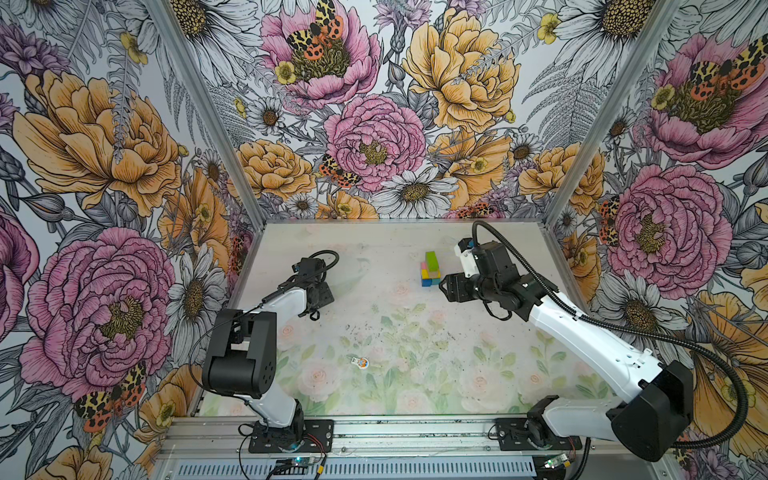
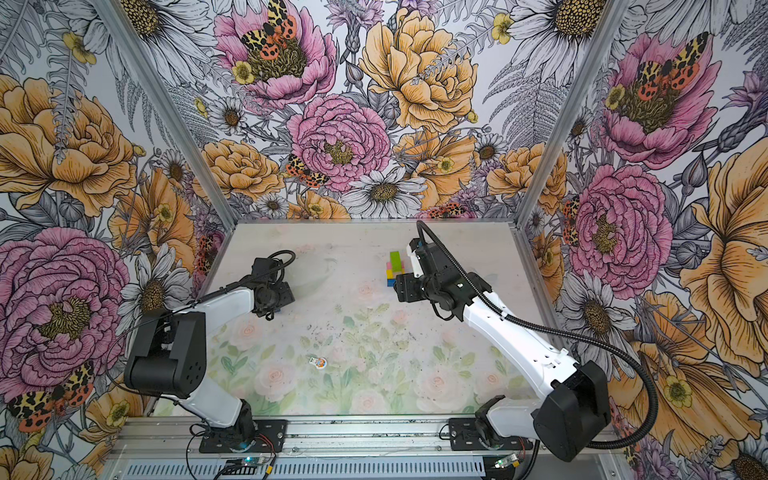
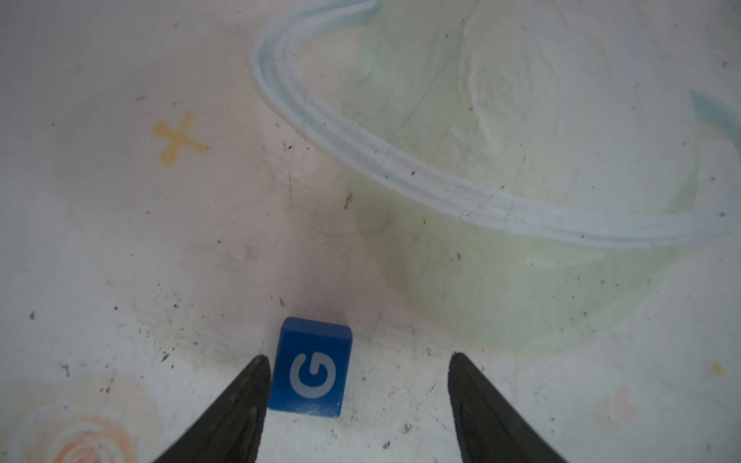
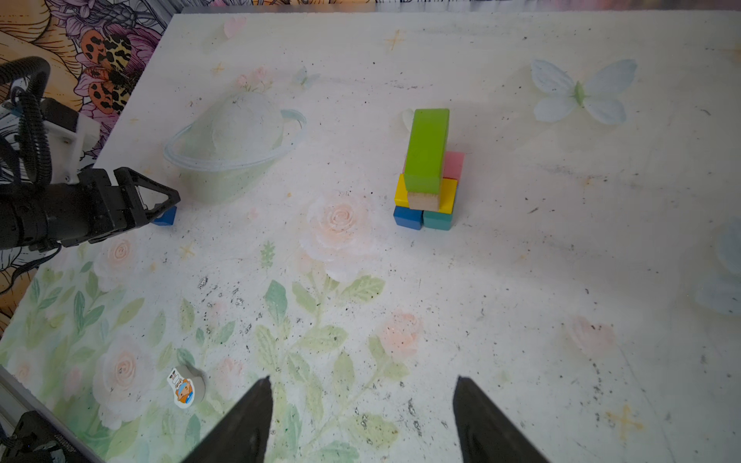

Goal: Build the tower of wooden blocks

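Three walls: floral paper encloses the counter (image 1: 415,332) at back and both sides.
Counter: pale printed mat, speckled with dark grit.
Tower (image 4: 428,172): far right of centre, green brick (image 4: 426,150) topmost.
Left gripper (image 3: 357,385): spread around a dark blue cube (image 3: 310,366), one finger touching.
Right gripper (image 4: 363,417): spread, holding nothing, near the tower.
Open room: the wide middle, bar a small sticker (image 4: 182,389).

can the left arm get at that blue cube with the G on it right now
Probably yes. In the left wrist view the blue cube already sits on the mat between the left gripper's open fingers, close to one finger, with nothing else near it.
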